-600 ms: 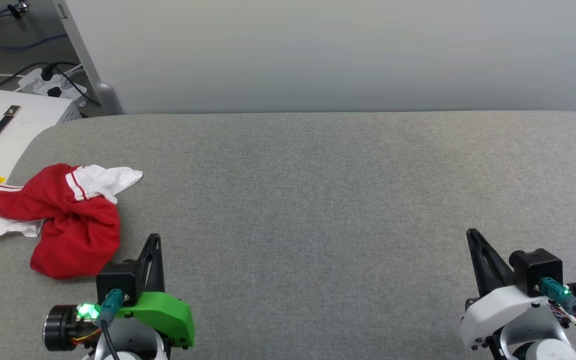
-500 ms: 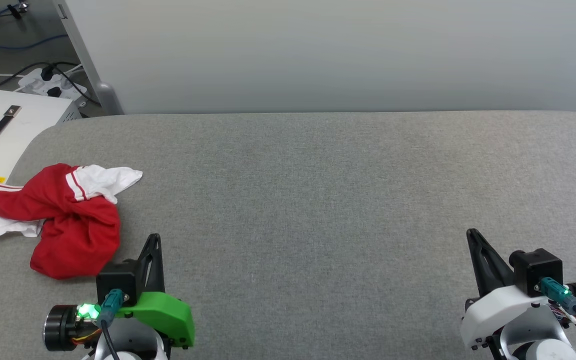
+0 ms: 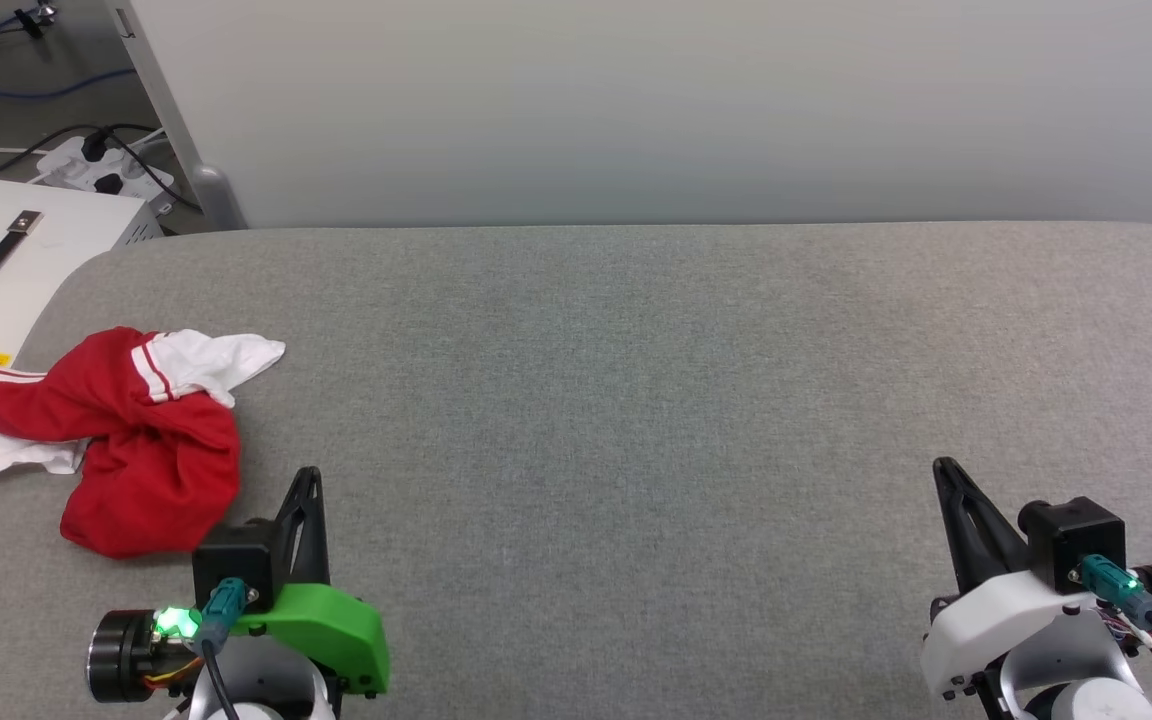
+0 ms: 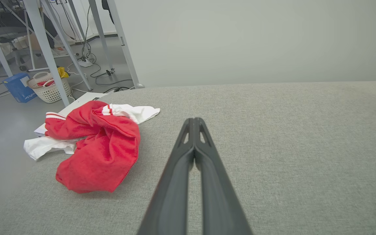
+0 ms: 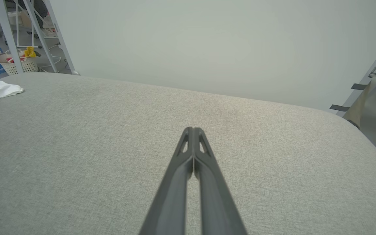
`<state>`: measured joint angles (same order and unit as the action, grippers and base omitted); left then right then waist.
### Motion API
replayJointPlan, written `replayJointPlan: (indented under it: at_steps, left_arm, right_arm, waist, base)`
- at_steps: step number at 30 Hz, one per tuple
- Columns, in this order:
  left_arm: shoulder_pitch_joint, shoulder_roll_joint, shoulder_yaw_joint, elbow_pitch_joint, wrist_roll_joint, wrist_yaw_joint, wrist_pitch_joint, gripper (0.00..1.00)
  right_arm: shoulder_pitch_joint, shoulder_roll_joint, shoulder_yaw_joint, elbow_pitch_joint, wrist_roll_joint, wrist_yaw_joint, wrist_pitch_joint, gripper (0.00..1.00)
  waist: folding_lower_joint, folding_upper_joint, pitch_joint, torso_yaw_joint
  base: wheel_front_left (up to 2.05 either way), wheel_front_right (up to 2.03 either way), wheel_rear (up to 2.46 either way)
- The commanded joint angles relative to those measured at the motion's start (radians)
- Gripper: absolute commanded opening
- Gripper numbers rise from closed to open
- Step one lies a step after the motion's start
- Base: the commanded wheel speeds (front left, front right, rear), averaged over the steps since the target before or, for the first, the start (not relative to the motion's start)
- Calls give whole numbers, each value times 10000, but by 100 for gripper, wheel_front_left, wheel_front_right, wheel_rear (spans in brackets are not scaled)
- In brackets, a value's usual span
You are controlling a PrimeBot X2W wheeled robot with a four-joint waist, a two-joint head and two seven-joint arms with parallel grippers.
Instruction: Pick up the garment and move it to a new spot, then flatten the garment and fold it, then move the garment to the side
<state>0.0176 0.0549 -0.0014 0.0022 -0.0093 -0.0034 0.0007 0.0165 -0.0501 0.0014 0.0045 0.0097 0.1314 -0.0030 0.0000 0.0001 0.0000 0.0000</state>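
The garment point(image 3: 151, 450) at the left of the head view is soft jersey cloth, matt and creased, the red part faintly fuzzy. The table point(image 3: 636, 400) under it wears grey woven fabric, coarse-grained and matt. The fingers of my left gripper point(image 4: 194, 120) and right gripper point(image 5: 193, 129) are smooth dark plastic with a dull sheen. The green cover point(image 3: 326, 625) at lower left looks like smooth matt plastic. The box point(image 3: 46, 240) at upper left is smooth and white, its strap ends shiny metal.
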Motion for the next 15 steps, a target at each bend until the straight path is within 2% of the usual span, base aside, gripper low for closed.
replayJointPlan:
  at_steps: [1, 15]
  left_arm:
    - [-176, -47, 14, -22, 93, 34, -7, 0]
    - [-176, -47, 14, -22, 93, 34, -7, 0]
  right_arm:
    - [-165, -1, -14, -45, -97, -7, 30, 0]
    - [-165, -1, -14, -45, -97, -7, 30, 0]
  waist:
    - [0, -1, 0, 0]
    - [0, -1, 0, 0]
  base:
    - [0, 0, 0]
    - [0, 0, 0]
